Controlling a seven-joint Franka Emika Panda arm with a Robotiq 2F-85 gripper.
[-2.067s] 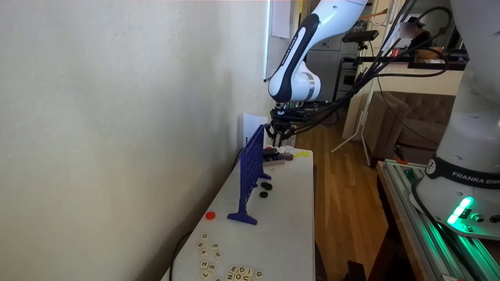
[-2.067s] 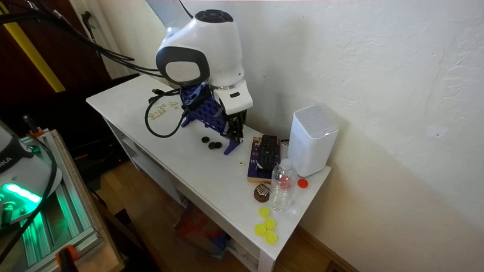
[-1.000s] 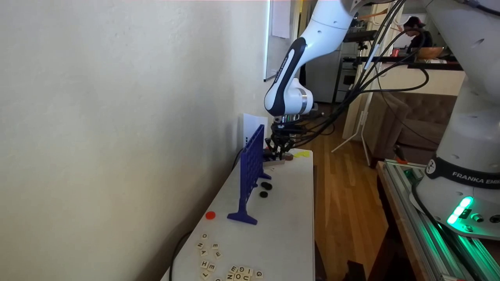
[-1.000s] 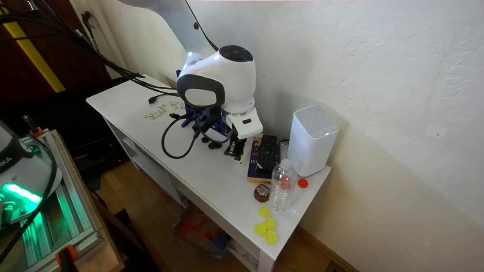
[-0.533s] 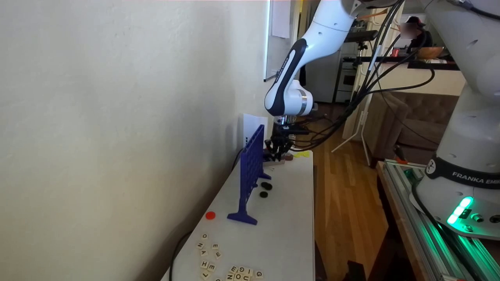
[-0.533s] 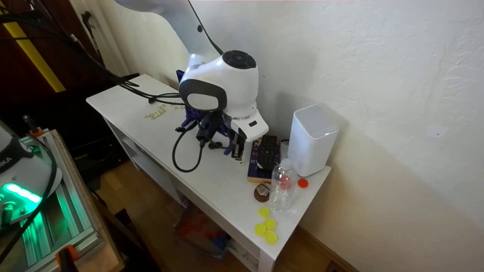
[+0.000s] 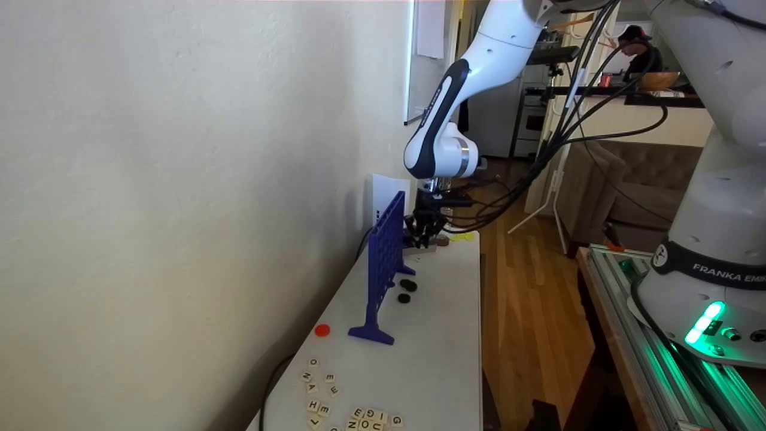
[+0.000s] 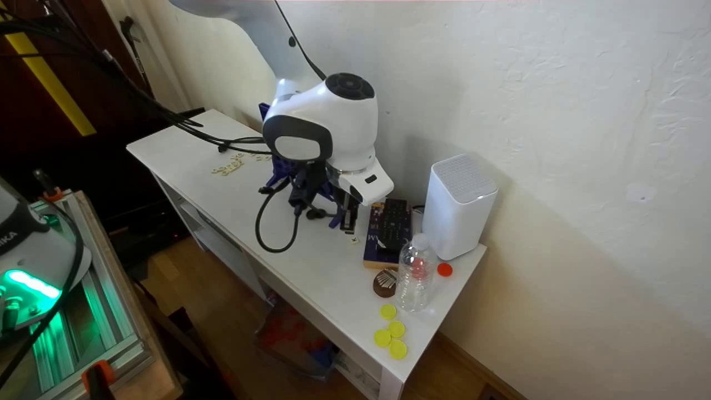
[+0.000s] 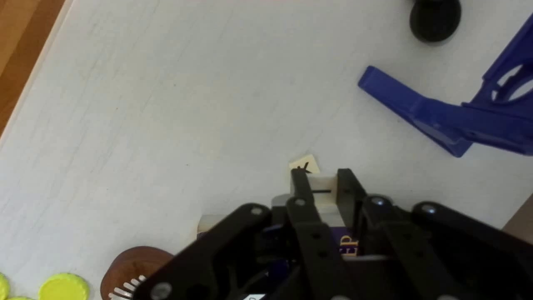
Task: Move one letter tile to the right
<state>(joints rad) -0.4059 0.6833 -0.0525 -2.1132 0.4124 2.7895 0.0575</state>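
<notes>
My gripper (image 9: 321,175) stands just above the table, beside the near foot of the blue frame and close to the book. It shows in both exterior views (image 7: 422,244) (image 8: 348,229). Its fingers are close together on the sides of a cream letter tile (image 9: 322,198) with one dark stroke. A second cream tile (image 9: 310,161) with crossed dark strokes lies flat on the table just beyond the fingertips, partly hidden by a finger. It also shows in an exterior view (image 8: 354,240). Several more letter tiles (image 7: 371,415) lie at the far end from the gripper.
The blue upright frame (image 7: 386,257) stands beside the gripper, with black discs (image 7: 404,298) near it. A book (image 8: 373,244) with a black remote (image 8: 394,225), a brown round object (image 8: 384,282), a clear bottle (image 8: 414,291), a white box (image 8: 461,211) and yellow discs (image 8: 397,349) are nearby.
My gripper has come down from above the blue frame toward the table, near the book, and has turned slightly. Over the last half second it has hardly moved. The lying tiles stay put.
</notes>
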